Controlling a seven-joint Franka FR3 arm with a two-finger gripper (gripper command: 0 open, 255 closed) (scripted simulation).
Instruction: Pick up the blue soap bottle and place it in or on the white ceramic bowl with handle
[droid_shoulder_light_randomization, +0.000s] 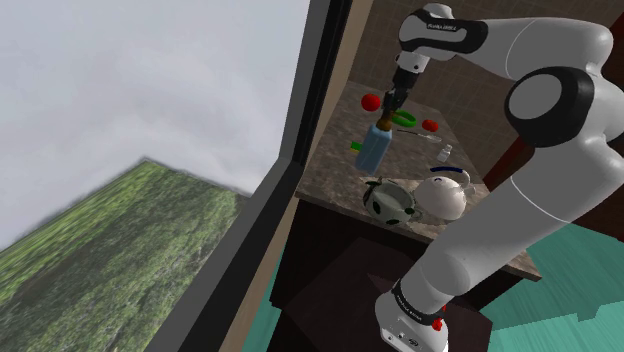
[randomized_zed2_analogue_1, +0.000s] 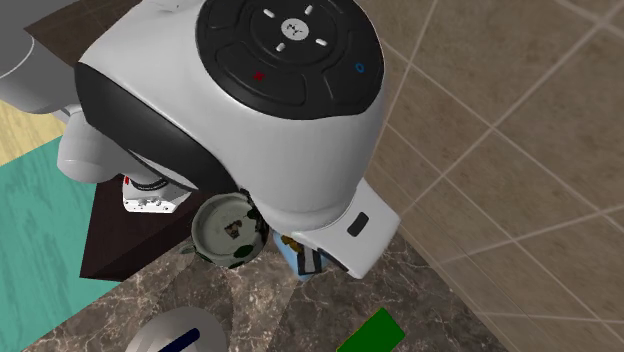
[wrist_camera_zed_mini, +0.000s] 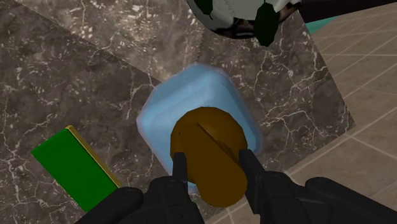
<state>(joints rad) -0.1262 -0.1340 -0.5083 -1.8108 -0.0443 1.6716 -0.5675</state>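
Blue soap bottle (droid_shoulder_light_randomization: 373, 146) seems lifted, claw (wrist_camera_zed_mini: 214, 160) clamped on brown cap (wrist_camera_zed_mini: 207, 137); next: carry steady to near bowl (droid_shoulder_light_randomization: 390, 200), lower, release.

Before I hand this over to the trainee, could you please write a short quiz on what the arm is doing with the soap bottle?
1. True or false: the end effector is shut on the brown cap of the blue bottle.
2. The flat block lying on the counter near the bottle is: A red, B green, C white.
3. Fill in: the bottle is not yet in the ___, which sits by the counter's edge.
Key: 1 true; 2 B; 3 bowl.
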